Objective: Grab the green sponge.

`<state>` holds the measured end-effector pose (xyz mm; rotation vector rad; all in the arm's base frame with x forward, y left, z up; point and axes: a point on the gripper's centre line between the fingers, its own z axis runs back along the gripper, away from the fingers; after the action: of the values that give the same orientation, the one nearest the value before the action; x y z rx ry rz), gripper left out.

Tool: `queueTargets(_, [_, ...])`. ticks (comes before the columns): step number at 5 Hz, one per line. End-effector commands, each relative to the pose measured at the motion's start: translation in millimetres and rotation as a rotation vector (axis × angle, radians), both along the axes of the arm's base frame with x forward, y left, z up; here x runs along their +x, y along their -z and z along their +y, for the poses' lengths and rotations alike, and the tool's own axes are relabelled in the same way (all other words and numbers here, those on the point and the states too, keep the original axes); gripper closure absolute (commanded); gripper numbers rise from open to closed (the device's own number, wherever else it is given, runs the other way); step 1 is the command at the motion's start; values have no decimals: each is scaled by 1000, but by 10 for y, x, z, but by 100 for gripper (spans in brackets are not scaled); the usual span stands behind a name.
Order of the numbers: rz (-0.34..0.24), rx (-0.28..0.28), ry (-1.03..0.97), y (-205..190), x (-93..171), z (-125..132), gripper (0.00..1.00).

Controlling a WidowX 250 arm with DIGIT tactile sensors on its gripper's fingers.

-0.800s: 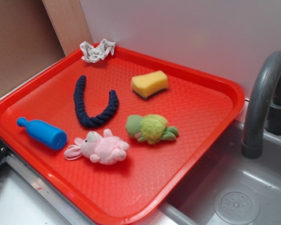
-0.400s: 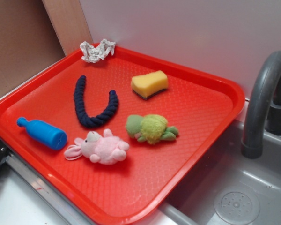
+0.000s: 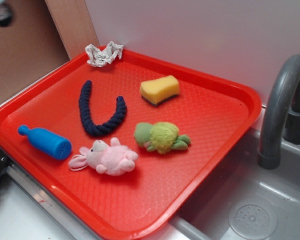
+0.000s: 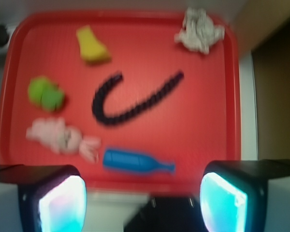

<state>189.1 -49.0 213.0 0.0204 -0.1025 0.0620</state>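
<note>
The green sponge (image 3: 160,90) is a small yellow foam block with a dark underside. It lies flat at the back of the red tray (image 3: 210,115). In the wrist view the sponge (image 4: 92,46) is at the far upper left of the tray (image 4: 203,121). My gripper (image 4: 142,203) is open and empty, with its jaws wide apart. It hangs high above the tray's near edge, far from the sponge. In the exterior view only a dark blurred part of the arm (image 3: 0,12) shows, at the top left corner.
On the tray lie a fuzzy green plush turtle (image 3: 162,136), a pink plush bunny (image 3: 107,157), a blue toy bottle (image 3: 46,142), a dark blue rope (image 3: 97,112) and a crumpled grey cloth (image 3: 104,53). A grey faucet (image 3: 282,105) and sink (image 3: 250,200) stand to the right.
A dark blurred part of the arm has come into the exterior view at the top left. Nothing on the tray has moved.
</note>
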Motion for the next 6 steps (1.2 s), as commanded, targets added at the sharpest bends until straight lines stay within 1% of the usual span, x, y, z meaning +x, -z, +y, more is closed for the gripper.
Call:
queueTargets(1, [-26,-98,48,586,815,-435,0])
queueTargets(2, [-31,-97,34,866,1048,-521,0])
queueTargets(3, [-54,-125,49,1098,1270,-613,0])
queueTargets(4, [-78,-103,99,1253,1389,-673,0])
queueTargets(5, [-103,-42,141,1381,1473,-753,0])
queueTargets(6, [-121,39,167,1482,1527,-708,0])
